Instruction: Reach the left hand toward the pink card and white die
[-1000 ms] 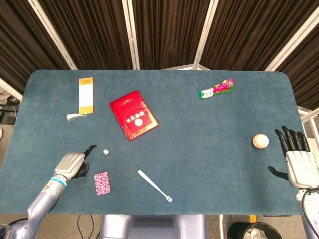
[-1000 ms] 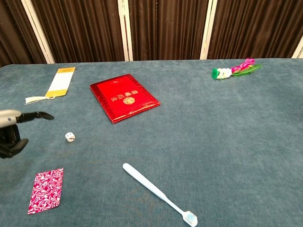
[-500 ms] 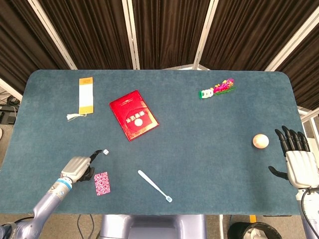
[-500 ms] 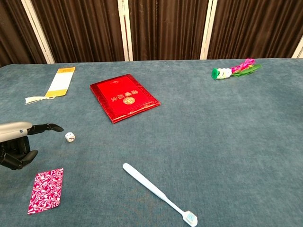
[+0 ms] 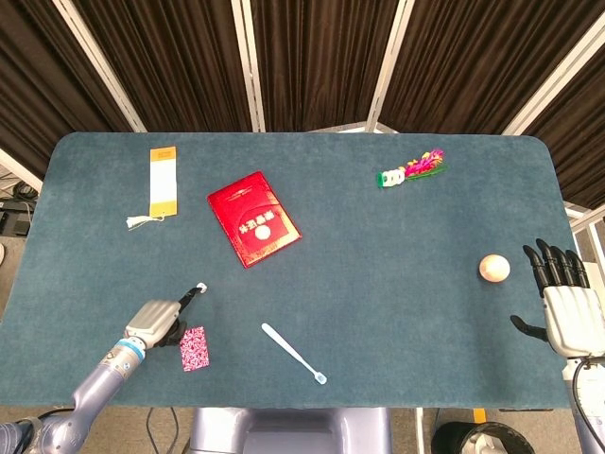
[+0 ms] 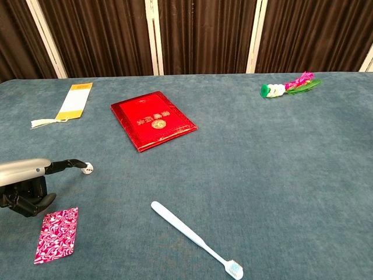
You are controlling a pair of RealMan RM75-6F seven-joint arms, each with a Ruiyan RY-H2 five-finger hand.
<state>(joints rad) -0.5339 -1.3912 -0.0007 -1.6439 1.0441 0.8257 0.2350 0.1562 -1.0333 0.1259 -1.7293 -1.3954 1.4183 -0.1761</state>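
Observation:
The pink patterned card [image 5: 194, 348] [image 6: 56, 234] lies flat near the table's front edge. The small white die [image 5: 202, 287] [image 6: 88, 170] sits a little beyond it. My left hand [image 5: 161, 321] [image 6: 29, 182] hovers just left of the card, holding nothing. One finger stretches out with its tip right at the die; whether it touches I cannot tell. The other fingers curl under, close above the card's upper left corner. My right hand [image 5: 562, 305] hovers at the table's right edge with its fingers spread, empty.
A red booklet [image 5: 253, 218] lies mid-left, a yellow and white bookmark [image 5: 162, 184] at the back left. A white toothbrush [image 5: 294, 353] lies right of the card. A flower sprig [image 5: 412, 168] sits at the back right, a peach ball [image 5: 493, 268] near my right hand.
My left hand has moved slightly right and down, with its outstretched fingertip now at the die. The right hand has stayed still.

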